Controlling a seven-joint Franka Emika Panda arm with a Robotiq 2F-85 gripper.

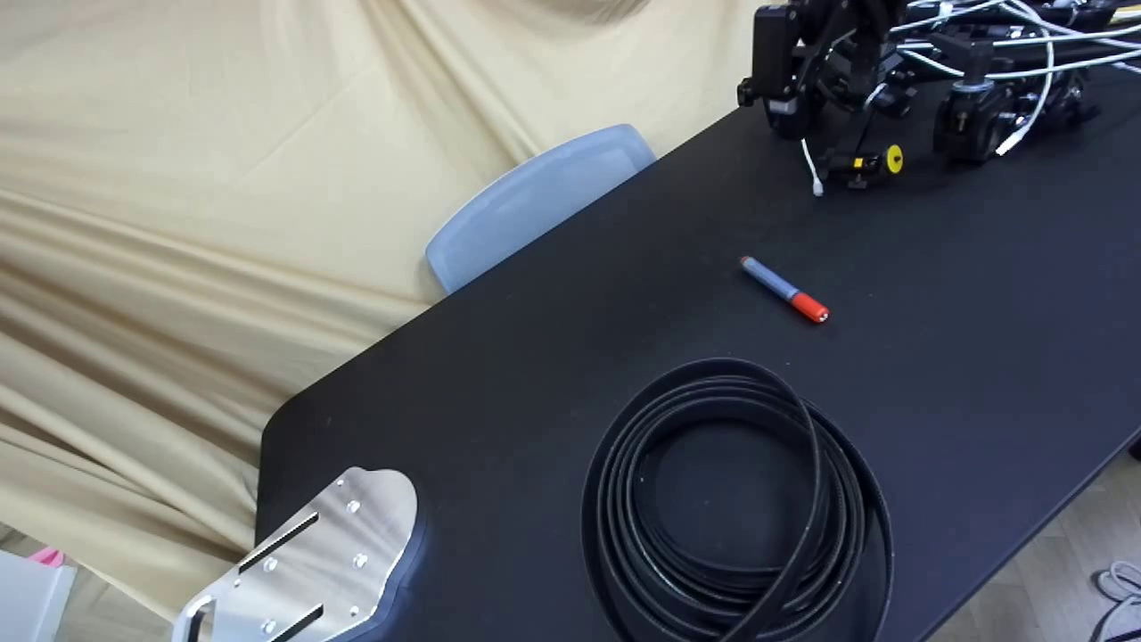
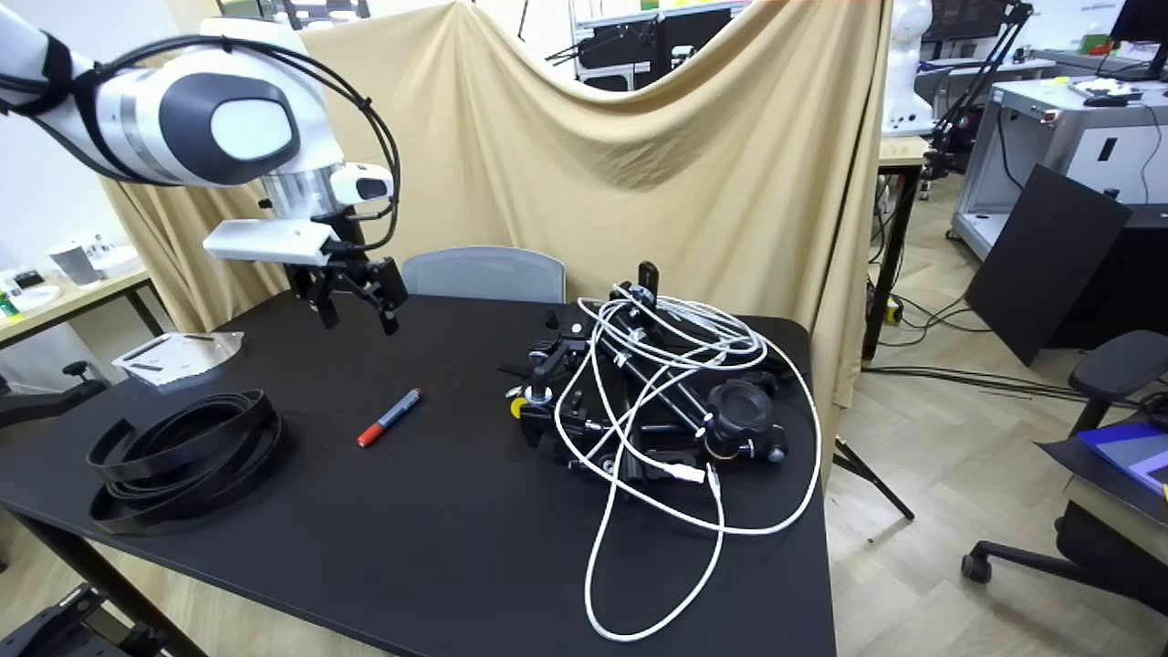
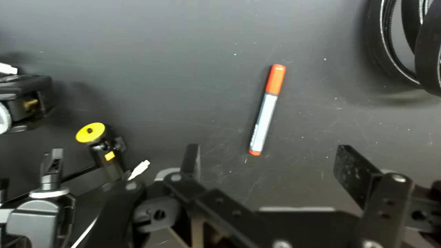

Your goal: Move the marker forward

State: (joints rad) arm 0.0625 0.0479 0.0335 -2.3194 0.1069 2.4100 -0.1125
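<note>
The blue marker (image 3: 266, 112), its red-orange cap (image 3: 276, 79) on, lies flat on the black worktop (image 2: 438, 547), between the black cable coil (image 1: 615, 499) and the black mounting hardware (image 2: 684, 401) draped with white cables (image 2: 721, 531). The gripper (image 3: 269, 164) hangs above, its fingers (image 3: 355, 175) spread well apart.

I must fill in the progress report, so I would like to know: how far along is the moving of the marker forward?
Done: no step looks clearly finished; the marker lies loose on the table. In hand: nothing is held; the gripper hangs open above the table, its jaws wide apart in the wrist view. Left: probably everything: coming down, gripping the marker, shifting it forward and letting go.
</note>
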